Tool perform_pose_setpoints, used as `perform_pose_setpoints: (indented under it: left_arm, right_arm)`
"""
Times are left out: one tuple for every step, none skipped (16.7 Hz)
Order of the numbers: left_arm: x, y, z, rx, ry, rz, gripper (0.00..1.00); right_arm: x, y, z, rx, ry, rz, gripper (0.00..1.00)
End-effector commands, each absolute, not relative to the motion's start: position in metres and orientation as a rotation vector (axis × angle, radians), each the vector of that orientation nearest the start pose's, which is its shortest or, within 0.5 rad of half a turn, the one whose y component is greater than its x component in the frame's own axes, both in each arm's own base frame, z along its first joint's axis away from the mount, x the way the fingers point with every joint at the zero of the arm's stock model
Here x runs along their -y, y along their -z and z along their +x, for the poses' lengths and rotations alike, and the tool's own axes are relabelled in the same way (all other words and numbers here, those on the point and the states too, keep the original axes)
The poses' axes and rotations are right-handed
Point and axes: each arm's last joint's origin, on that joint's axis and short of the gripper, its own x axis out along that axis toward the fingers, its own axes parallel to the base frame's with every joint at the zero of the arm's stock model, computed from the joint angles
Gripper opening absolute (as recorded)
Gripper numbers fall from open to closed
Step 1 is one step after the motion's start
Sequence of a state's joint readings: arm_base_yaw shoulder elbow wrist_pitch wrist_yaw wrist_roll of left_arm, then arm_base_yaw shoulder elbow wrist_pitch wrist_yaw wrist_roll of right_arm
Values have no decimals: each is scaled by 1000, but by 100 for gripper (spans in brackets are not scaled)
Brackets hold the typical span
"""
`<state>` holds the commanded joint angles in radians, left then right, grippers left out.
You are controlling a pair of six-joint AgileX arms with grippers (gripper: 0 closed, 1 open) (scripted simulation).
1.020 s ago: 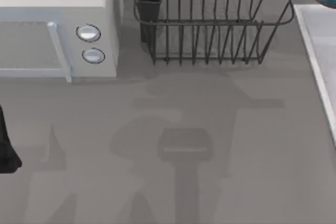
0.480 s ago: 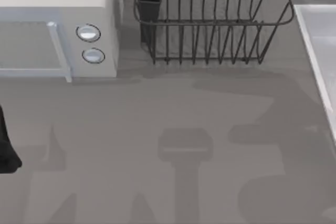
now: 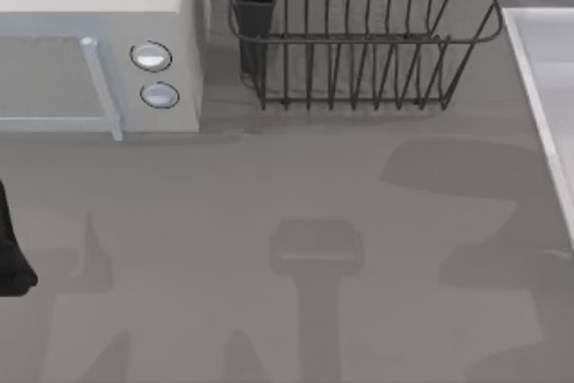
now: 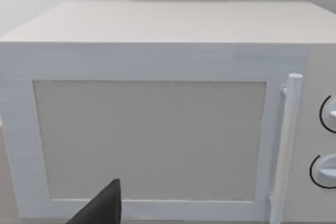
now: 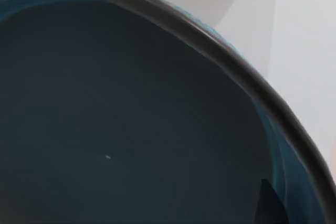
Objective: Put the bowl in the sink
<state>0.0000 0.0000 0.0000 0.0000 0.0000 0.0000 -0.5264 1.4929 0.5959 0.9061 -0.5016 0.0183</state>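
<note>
The bowl (image 5: 131, 119) sits very close in the right wrist view, showing its dark blue-grey inside and a dark curved rim. A dark fingertip (image 5: 266, 205) of my right gripper lies against the inside near the rim, so the gripper is shut on the bowl. The sink (image 3: 527, 78) is a pale basin with a light raised rim along the right edge of the top view. My left arm (image 3: 11, 262) is parked at the table's left edge, and its wrist view faces the microwave (image 4: 152, 140).
A white microwave (image 3: 99, 51) with two round knobs stands at the back left. A dark wire dish rack (image 3: 359, 42) with a cutlery holder stands at the back middle. Soft arm shadows lie on the grey tabletop (image 3: 269, 186) toward the right.
One second ago the bowl showed at the top view's far right corner; it has since left that view. The arm's shadow has slid right and toward the front.
</note>
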Motion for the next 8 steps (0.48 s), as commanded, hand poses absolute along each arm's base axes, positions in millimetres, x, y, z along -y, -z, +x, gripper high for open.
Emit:
perform_pose_setpoints:
  left_arm:
    - [1,-160,106,0,0,0,100]
    - [1,-160,106,0,0,0,100]
    - [1,-160,106,0,0,0,100]
    - [1,-160,106,0,0,0,100]
    - [1,-160,106,0,0,0,100]
    - [1,-160,106,0,0,0,100]
    - [1,-160,106,0,0,0,100]
    - [1,-160,106,0,0,0,100]
  right_arm:
    - [136,-209,267,0,10,0,0]
    - [136,-208,269,-4,8,4,0]
    - [136,-208,269,-5,7,4,0]
    - [136,-205,270,-5,6,5,0]
    - [137,-200,271,-7,5,6,0]
    - [139,-193,273,-10,4,7,0]
    - [141,-184,276,-13,4,9,0]
    - [143,-173,278,-16,5,10,0]
